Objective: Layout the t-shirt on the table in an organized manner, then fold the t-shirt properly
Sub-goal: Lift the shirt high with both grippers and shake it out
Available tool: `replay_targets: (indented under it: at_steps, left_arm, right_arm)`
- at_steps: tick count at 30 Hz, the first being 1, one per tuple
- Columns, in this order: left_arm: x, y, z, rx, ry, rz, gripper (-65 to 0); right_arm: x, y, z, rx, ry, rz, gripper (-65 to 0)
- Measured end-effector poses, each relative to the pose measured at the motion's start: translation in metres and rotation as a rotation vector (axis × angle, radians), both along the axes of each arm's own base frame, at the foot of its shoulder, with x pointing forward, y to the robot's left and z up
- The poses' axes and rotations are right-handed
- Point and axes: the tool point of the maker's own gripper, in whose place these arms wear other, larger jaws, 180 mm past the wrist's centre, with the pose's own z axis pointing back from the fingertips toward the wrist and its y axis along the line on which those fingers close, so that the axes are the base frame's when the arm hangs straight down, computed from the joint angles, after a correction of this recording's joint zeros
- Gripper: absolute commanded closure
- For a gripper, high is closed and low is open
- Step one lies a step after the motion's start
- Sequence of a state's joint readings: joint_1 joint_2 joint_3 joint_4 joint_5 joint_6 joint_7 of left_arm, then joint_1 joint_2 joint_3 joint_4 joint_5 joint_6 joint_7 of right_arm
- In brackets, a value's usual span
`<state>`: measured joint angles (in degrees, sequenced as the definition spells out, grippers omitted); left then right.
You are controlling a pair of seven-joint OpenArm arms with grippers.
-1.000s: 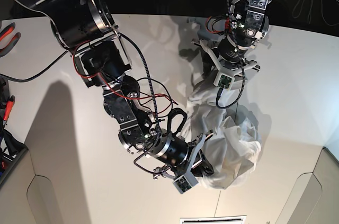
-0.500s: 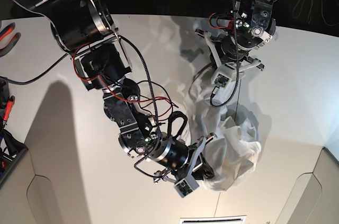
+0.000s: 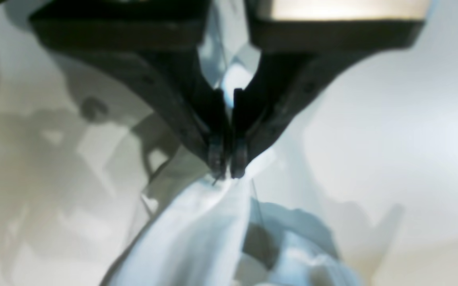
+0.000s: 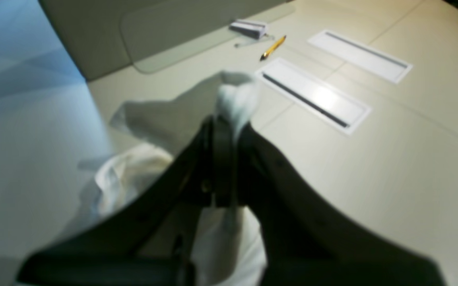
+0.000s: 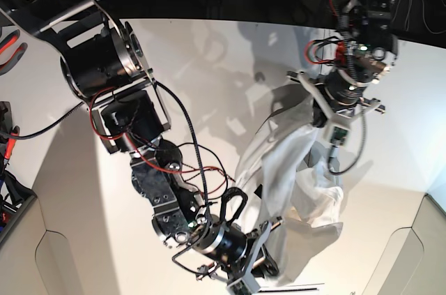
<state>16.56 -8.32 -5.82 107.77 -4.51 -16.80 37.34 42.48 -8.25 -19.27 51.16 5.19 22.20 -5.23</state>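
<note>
The white t-shirt (image 5: 289, 176) hangs stretched in a crumpled band between my two grippers above the table (image 5: 209, 65). No print shows. At the upper right of the base view, my left gripper (image 5: 311, 108) is shut on the shirt's top end. Its wrist view shows the dark fingertips (image 3: 217, 159) pinching a fold of the t-shirt (image 3: 197, 230), which drops away below. Near the front edge, my right gripper (image 5: 270, 261) is shut on the lower end. In the right wrist view a bunch of t-shirt (image 4: 237, 95) sticks out past the closed right gripper (image 4: 223, 127).
On the table (image 4: 392, 159) beyond the right gripper lie a yellow pencil (image 4: 272, 47), a small flat object (image 4: 249, 28) and two white rectangular inset plates (image 4: 314, 95). Red-handled tools (image 5: 8, 47) sit at the left edge. Rounded cut-outs mark the front corners.
My left gripper closed on the shirt and rose up and to the right, pulling the cloth taut. My right arm rose slightly and moved toward the front edge, still gripping the shirt.
</note>
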Motion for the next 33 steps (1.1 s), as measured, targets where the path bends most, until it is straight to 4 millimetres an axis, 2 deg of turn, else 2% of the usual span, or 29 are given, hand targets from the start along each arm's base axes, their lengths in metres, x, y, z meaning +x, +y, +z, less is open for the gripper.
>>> replay_targets:
  at_steps: [6, 9, 14, 19, 25, 29, 33]
  left_arm:
    - [0.007, 0.07, 0.047, -0.006, -0.118, 0.124, 0.0]
    - [0.007, 0.097, 0.074, -0.013, -0.181, 0.171, 0.0]
    - [0.008, 0.129, 0.125, 0.026, -0.301, 0.181, 0.0]
    - [0.009, 0.159, 0.189, 0.108, -0.442, 0.192, 0.0]
    - [0.01, 0.18, 0.266, 0.228, -0.602, 0.174, 0.0]
    - [0.01, 0.183, 0.32, 0.35, -0.71, 0.137, 0.0]
    - [0.011, 0.181, 0.368, 0.462, -0.801, 0.094, 0.0]
  right_arm:
    - [0.014, 0.002, 0.037, 0.053, -0.043, 0.004, 0.0]
    - [0.019, 0.006, 0.062, 0.086, -0.072, 0.025, 0.0]
    - [0.03, 0.011, 0.117, 0.137, -0.148, 0.055, 0.0]
    - [0.031, 0.019, 0.184, 0.203, -0.244, 0.119, 0.0]
    - [0.031, 0.022, 0.237, 0.205, -0.344, 0.145, 0.0]
    - [0.031, 0.021, 0.265, 0.19, -0.408, 0.145, 0.0]
    - [0.033, 0.014, 0.285, 0.216, -0.438, 0.128, 0.0]
